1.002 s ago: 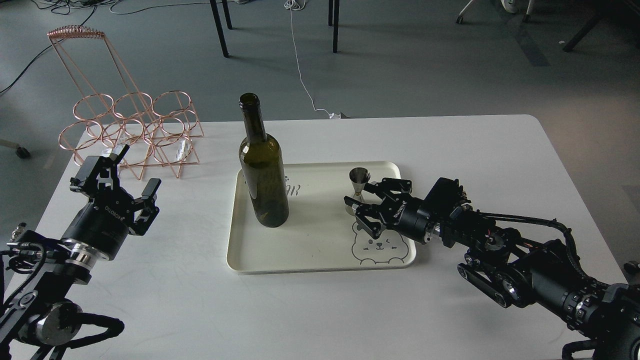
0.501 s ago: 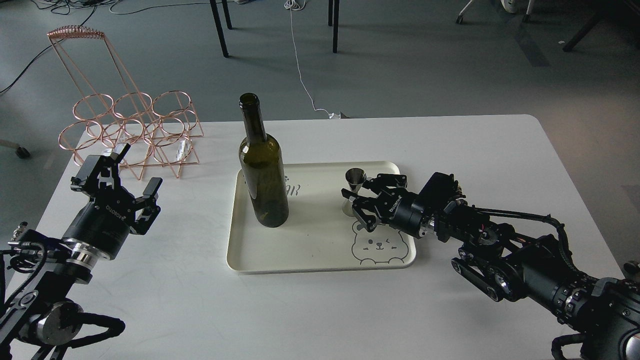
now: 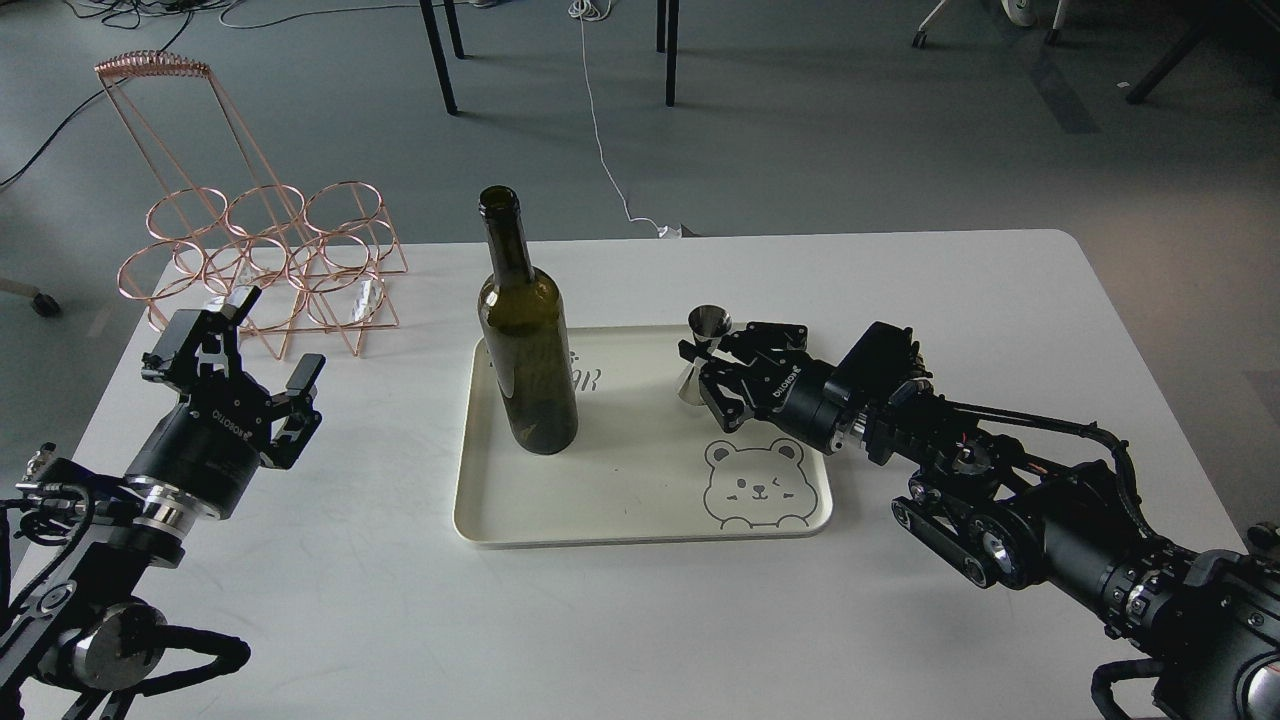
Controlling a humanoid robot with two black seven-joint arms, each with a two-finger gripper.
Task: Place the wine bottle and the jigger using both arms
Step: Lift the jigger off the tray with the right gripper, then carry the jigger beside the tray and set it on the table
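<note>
White rectangular table (image 3: 620, 620) carries a cream plastic tray with a bear print (image 3: 640, 500). Tall dark olive-green glass wine bottle (image 3: 525, 345) stands upright on the tray's left half, untouched. Left gripper (image 3: 262, 365) hangs well apart from it near the copper wire bottle rack (image 3: 265, 260), fingers spread, holding nothing. Right gripper (image 3: 700, 370) is clamped on the small shiny steel hourglass jigger (image 3: 703, 352) at the tray's far edge. Judgement: jigger half underway, bottle not started; neither placed yet.
</note>
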